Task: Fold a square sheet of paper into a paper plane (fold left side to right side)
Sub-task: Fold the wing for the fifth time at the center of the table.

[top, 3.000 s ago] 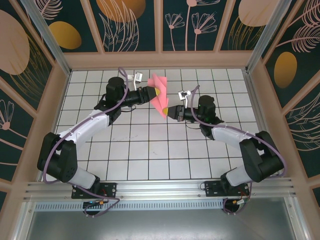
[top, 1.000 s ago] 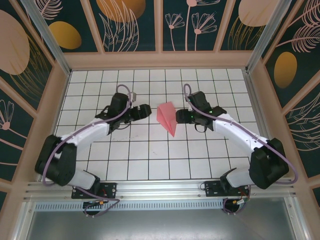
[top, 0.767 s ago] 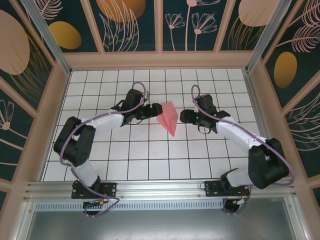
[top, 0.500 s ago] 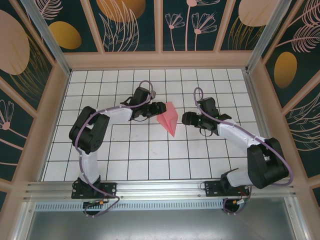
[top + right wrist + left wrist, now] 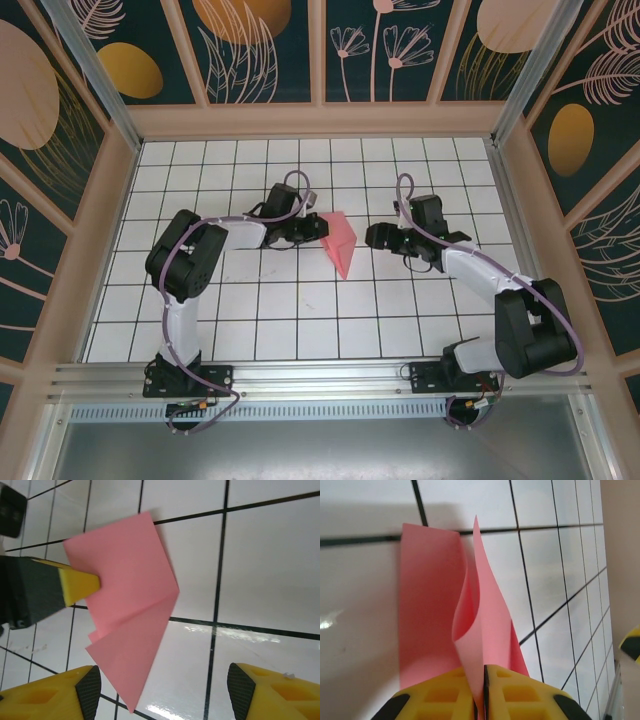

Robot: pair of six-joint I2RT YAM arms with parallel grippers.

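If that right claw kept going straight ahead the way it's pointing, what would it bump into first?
Probably the paper plane, which the left claw is pinching; depth is hard to judge.

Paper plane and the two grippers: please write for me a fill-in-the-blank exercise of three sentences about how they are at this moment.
1. The left gripper is ____ (open/shut) on the paper plane.
2. The right gripper is ____ (open/shut) and does not touch the plane.
3. In the top view, the plane's sharp tip points toward the ____ (near/far) edge of the table.

Missing words: shut; open; near.
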